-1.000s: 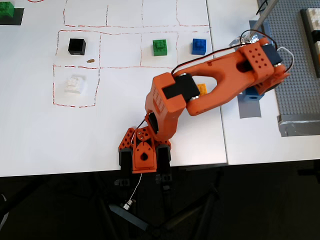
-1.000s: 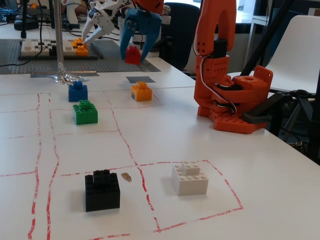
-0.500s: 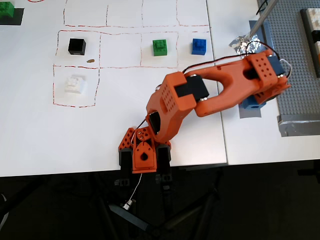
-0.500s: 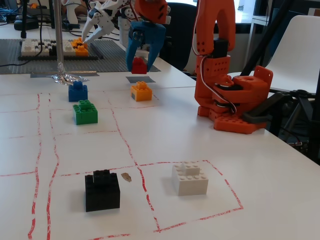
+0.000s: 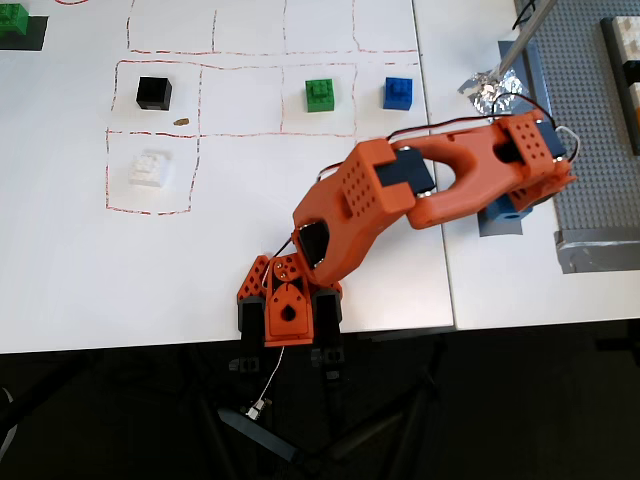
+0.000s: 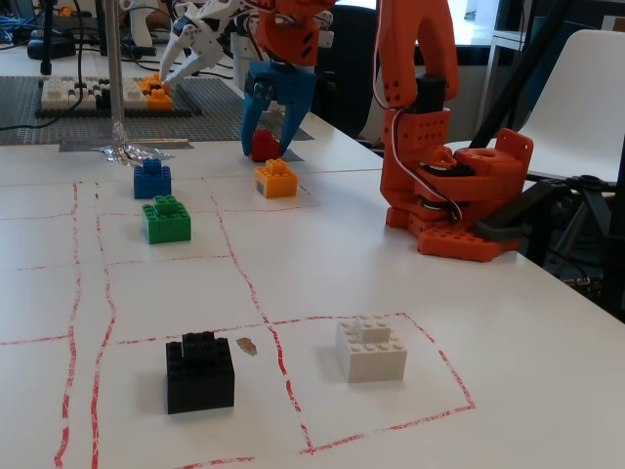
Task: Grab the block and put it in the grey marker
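Here, tool [image 6: 270, 137] closed, jaws gripping red block [image 6: 264, 147] at upper centre of fixed view, on table [image 6: 391, 293]. Risk: grip off-centre, block twists out, knocks orange brick [image 6: 276, 179] nearby.

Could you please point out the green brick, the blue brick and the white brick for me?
green brick [image 5: 320, 96], overhead view, studded top.
blue brick [image 5: 399, 92], overhead view, top face.
white brick [image 6: 371, 349], fixed view, front side face.

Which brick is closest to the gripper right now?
The red block, at the far side of the fixed view: it sits between the gripper's closed fingers. The orange brick is next, just in front.
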You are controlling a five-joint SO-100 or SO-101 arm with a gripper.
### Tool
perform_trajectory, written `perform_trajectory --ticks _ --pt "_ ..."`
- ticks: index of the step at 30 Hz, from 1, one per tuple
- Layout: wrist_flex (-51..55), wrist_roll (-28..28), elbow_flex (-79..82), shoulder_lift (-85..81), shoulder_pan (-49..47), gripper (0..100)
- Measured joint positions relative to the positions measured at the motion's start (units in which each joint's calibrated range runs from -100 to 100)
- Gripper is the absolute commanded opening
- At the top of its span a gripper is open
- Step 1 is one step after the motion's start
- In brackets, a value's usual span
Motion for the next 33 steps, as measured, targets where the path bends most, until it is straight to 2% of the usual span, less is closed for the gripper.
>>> perform_trajectory --ticks 4,14,22,27,33 --pt "-2.1 1.0 0.0 0.3 2.3 4" --pt "-4.6 4.2 0.2 0.7 5.2 25" --pt "9.2 5.3 0.0 0.0 6.2 39" --pt "15.4 2.4 -0.1 -7.2 5.3 36" --pt "24.0 -3.8 0.0 -18.8 -4.0 21"
